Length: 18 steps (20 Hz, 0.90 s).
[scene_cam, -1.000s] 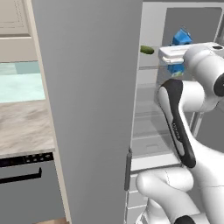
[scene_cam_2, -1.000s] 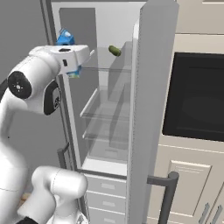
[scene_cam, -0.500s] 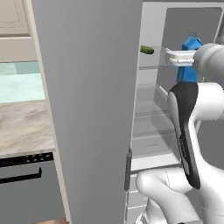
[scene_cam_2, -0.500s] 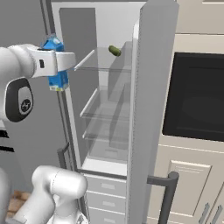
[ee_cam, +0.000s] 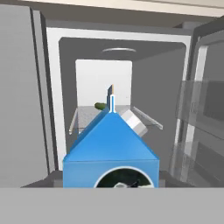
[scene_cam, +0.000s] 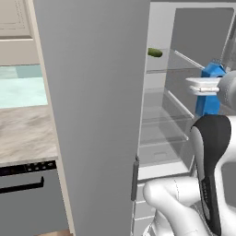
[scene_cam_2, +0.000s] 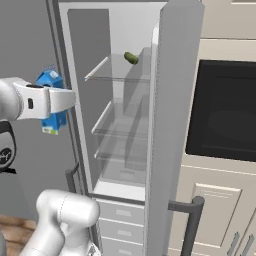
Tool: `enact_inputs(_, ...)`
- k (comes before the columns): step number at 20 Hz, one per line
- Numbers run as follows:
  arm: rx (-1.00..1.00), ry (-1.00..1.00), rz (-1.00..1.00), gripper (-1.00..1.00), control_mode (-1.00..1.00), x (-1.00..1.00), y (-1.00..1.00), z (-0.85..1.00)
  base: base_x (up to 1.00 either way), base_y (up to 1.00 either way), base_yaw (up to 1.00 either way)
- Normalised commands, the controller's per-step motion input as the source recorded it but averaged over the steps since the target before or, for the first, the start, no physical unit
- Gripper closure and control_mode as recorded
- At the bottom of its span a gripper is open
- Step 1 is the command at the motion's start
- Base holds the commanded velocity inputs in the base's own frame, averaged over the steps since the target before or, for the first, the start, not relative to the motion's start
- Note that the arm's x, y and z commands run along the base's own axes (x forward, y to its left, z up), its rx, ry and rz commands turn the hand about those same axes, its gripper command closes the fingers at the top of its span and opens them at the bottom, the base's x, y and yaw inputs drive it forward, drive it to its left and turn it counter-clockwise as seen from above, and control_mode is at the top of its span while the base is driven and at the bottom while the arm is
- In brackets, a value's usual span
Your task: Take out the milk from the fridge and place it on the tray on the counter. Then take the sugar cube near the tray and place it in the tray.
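Right base view shows one small bright blue gable-top milk carton [scene_cam_2: 51,102] clamped upright in the white arm's two-finger gripper [scene_cam_2: 59,101], held in the air just outside the tall grey fridge [scene_cam_2: 175,125], whose door stands open. Inside, three pale glass shelves [scene_cam_2: 122,125] are stacked; the top one carries a single small green pickle-like item [scene_cam_2: 131,58]. One dark oven window [scene_cam_2: 222,115] sits beside the fridge.

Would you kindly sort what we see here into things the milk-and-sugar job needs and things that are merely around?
Part of the job:
- milk, held in the gripper, outside the fridge
- fridge, door open

Merely around:
- small green item on the top glass shelf
- dark oven right of the fridge
- dishwasher under a marbled worktop
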Motion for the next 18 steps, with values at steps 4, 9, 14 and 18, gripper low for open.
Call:
enact_inputs(4,0.02,0.00,0.00,1.00,-1.00,-0.43,0.00,-0.35,0.00,0.00,0.00)
enact_inputs(9,0.04,0.00,0.00,1.00,-1.00,-0.39,0.00,-0.11,0.00,0.00,0.00)
enact_inputs(14,0.02,0.00,0.00,1.00,1.00,-0.36,0.01,-0.02,-0.20,0.05,0.00)
enact_inputs(18,0.00,0.00,0.00,1.00,1.00,0.00,0.00,0.00,-1.00,0.36,0.00)
